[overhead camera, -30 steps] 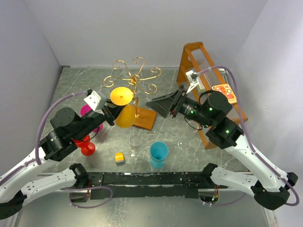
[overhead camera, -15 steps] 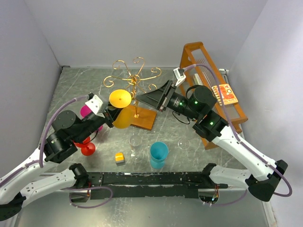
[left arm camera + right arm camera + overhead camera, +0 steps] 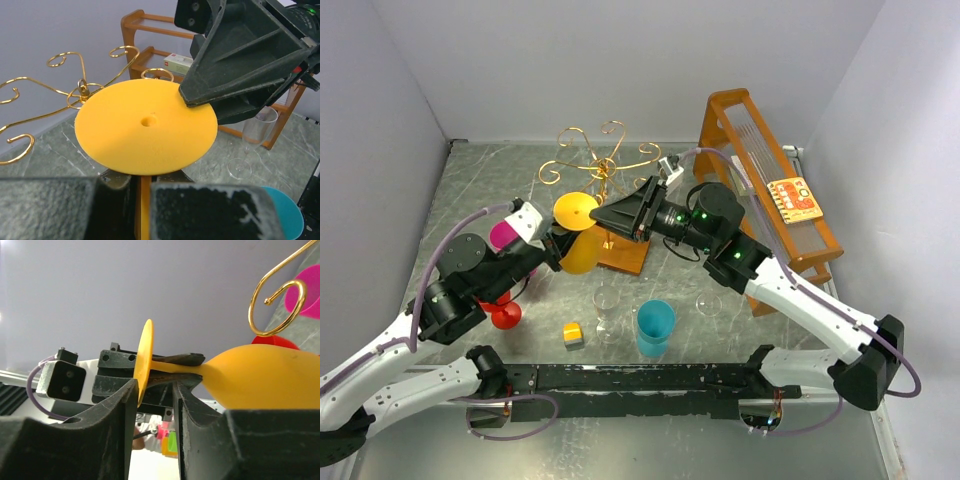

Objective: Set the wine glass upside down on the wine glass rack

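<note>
- Currently the wine glass (image 3: 147, 127), yellow and opaque, hangs in the air and sits on no hook; in the top view it is just beside the wine glass rack (image 3: 607, 162), at about 8 o'clock from its trunk
- My left gripper (image 3: 142, 200) has its fingers pressed onto the stem, directly under the round foot (image 3: 577, 207)
- Orientation: the foot faces up and the bowl (image 3: 260, 375) points straight down, so the glass is about plumb
- My right gripper (image 3: 156, 405) has its fingers part spread, one on each side of the foot's rim; one finger looks to touch the foot and the other stands clear, so I judge this no pinch yet
- Done, by my judgement: glass lifted, turned foot-up and brought to the rack
- Left to do: steady or pass the glass between my two grippers, slide the stem into one of the gold scroll arms so that the foot rests on the wire, then release with both
- The nearest scroll arms lie at 12 to 1 o'clock of the foot in the top view
- Writing: an orange card (image 3: 793, 197) at the wooden slatted frame (image 3: 720, 105), 3 o'clock of the rack, bears print and round marks too small to read
- A small white box (image 3: 177, 61) with a red mark shows on that frame in the left wrist view; its text is not legible
- No brand is visible on glass or rack
</note>
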Controlling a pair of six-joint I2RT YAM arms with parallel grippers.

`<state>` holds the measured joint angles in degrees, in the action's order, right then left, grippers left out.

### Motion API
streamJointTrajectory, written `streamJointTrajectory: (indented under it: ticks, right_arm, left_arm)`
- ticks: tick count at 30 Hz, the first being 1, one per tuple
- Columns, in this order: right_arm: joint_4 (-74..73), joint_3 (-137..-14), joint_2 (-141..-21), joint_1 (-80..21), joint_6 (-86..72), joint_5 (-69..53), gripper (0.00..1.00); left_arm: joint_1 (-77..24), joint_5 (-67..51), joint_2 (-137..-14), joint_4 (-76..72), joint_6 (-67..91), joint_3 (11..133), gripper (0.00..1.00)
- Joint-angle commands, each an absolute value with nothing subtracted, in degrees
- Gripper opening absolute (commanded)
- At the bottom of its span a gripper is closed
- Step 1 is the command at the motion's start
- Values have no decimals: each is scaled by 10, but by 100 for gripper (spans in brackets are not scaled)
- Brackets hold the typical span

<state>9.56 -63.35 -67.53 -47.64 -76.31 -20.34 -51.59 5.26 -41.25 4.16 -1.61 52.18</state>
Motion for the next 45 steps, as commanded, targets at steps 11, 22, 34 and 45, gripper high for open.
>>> streamJointTrajectory:
  ticks: [11, 22, 34, 45]
  right_arm:
    - [149, -613, -690, -500, -839, -225, 0]
    - [65, -625, -667, -501, -839, -168, 0]
    - [-77, -655, -640, -501, -839, -46, 0]
    - [-77, -654, -626, -500, -828, 52, 0]
  left_arm:
    - [-518, 81, -407, 66, 6, 514, 14]
    - [-518, 92, -354, 154, 54, 515, 71]
    - [-518, 112, -272, 177, 75, 508, 80]
    - [-518, 167, -246, 163, 110, 481, 81]
